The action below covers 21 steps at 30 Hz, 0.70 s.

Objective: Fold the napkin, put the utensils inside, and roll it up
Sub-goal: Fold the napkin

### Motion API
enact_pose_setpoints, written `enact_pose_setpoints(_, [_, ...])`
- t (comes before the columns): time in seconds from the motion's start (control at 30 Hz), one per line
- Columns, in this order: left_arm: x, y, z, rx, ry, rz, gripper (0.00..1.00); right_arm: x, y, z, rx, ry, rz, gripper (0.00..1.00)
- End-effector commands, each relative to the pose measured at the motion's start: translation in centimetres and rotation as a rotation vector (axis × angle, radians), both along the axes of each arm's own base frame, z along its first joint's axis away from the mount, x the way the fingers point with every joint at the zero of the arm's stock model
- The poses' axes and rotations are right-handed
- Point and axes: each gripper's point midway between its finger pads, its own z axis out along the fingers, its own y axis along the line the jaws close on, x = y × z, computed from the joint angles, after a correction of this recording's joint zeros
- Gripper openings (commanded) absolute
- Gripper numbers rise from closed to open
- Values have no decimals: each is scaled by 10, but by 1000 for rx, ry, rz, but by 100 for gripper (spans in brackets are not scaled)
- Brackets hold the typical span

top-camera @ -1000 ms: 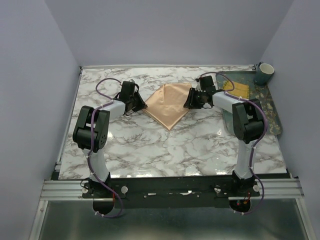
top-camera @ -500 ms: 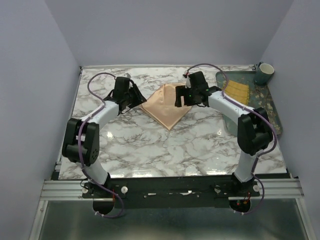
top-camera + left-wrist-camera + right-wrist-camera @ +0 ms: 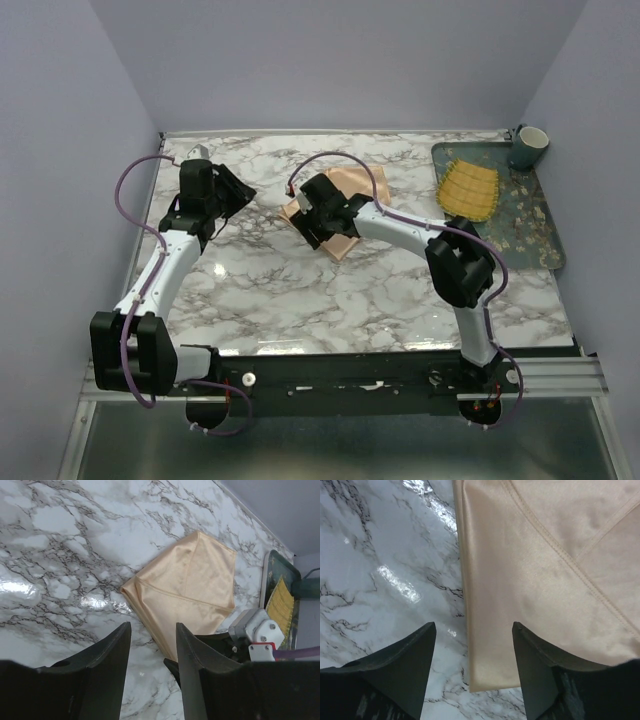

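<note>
Right gripper (image 3: 472,630): fingers apart, nothing held, over the folded napkin (image 3: 545,570), whose edge runs between the tips. Left gripper (image 3: 152,632): fingers apart, empty. The napkin lies flat ahead of them on the marble table (image 3: 60,540).

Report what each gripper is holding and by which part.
Nothing is held. The left gripper is open over bare marble beside the napkin; the right gripper is open above the napkin's folded edge, with no cloth pinched.
</note>
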Motion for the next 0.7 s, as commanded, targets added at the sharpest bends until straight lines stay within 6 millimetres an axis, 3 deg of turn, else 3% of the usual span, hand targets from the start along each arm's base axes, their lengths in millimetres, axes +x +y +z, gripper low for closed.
enact_pose_setpoints(0.0, [-9,10,-16,-20,49,12,49,3,-4,-19,-130,-33,40,66])
enact_pose_setpoints(0.27, [-10,6,-28,-52,63,-8,47,1,5,-32,-157,-24,57,65])
enact_pose_setpoints(0.43, [-10,8,-33,-55,75,-9,47,-2,5,-40,-172,-17,68,48])
enact_pose_setpoints(0.67, [-9,7,-37,-72,81,-14,46,-2,12,-46,-186,-15,77,52])
